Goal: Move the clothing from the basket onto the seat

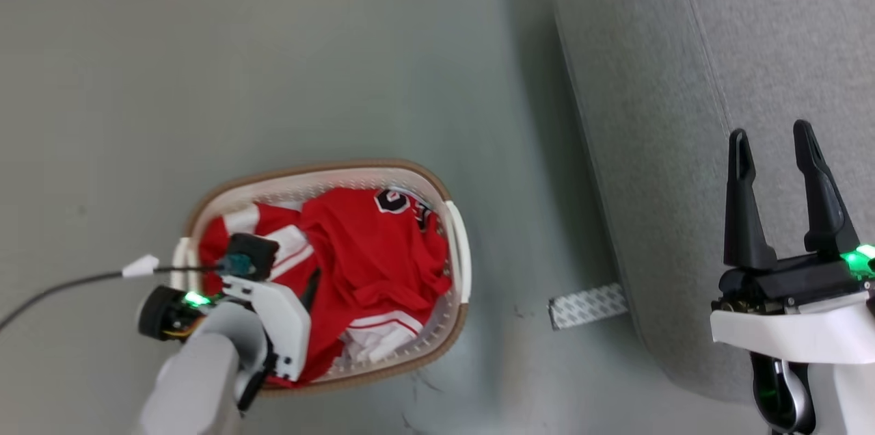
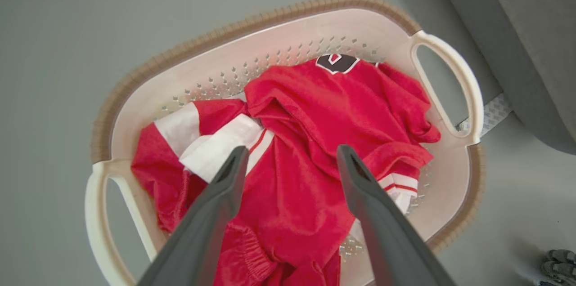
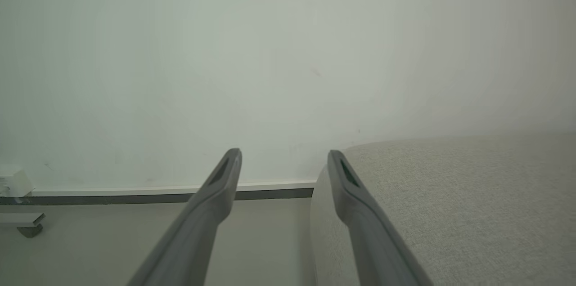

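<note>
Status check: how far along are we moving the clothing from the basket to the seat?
Done: nothing yet; the clothing in view all lies in the basket.
In hand: the left gripper is open, pointing down at the pile, gripping nothing. The right gripper is open by the edge of the seat, holding nothing.
Left: grasp the garments, lift them out and lay them on the seat.
</note>
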